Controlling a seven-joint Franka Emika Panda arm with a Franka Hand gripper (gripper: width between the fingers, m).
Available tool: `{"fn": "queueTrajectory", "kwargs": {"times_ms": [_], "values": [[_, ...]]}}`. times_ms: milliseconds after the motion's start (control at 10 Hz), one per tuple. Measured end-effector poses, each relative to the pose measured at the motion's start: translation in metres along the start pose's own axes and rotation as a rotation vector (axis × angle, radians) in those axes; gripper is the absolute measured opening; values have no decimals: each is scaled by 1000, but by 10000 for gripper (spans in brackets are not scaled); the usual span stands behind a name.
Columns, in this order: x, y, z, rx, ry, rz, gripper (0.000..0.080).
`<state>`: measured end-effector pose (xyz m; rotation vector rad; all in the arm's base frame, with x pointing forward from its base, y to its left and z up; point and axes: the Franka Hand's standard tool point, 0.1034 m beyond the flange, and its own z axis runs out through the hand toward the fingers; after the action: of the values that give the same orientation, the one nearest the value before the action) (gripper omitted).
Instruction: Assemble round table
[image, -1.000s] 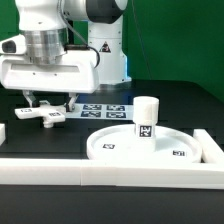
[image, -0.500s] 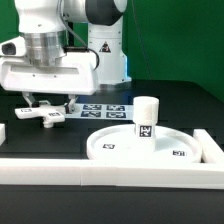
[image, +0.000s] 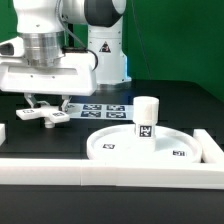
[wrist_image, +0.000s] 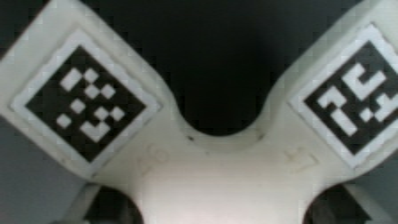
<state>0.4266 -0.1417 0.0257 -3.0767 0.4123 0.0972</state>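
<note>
The small cross-shaped foot (image: 45, 114) lies on the black table at the exterior view's left. My gripper (image: 50, 104) stands straight over it, fingers down on either side of its middle. In the wrist view the foot (wrist_image: 214, 150) fills the frame, two tagged arms spreading out, and the dark fingertips (wrist_image: 107, 205) press against both sides of its body, gripper (wrist_image: 214, 205) closed on it. The large round disc (image: 110, 150) lies at the exterior view's right, with the short post (image: 146, 117) standing upright on it.
The marker board (image: 100, 108) lies flat behind the foot, near the robot base. A long white rail (image: 100, 172) runs along the front, another rail (image: 212, 148) stands at the right of the disc, and a white piece (image: 3, 132) shows at the left edge.
Almost nothing differs. The hand has shifted very slightly over the foot. The foot has shifted slightly right in the exterior view; the disc and post stay where they were.
</note>
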Motion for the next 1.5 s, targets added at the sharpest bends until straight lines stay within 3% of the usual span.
{"fn": "queueTrajectory", "kwargs": {"times_ms": [200,400,600,800,1000,1200,1500], "values": [[2,-10,-1,4,-3,11,446],[3,-45,-11,13,-4,56,446],[-8,-80,-27,36,7,153,446],[-17,-105,-47,59,-4,192,446],[-11,-133,-75,88,1,205,447],[9,-161,-91,103,0,203,448],[5,-156,-85,100,-2,198,448]]}}
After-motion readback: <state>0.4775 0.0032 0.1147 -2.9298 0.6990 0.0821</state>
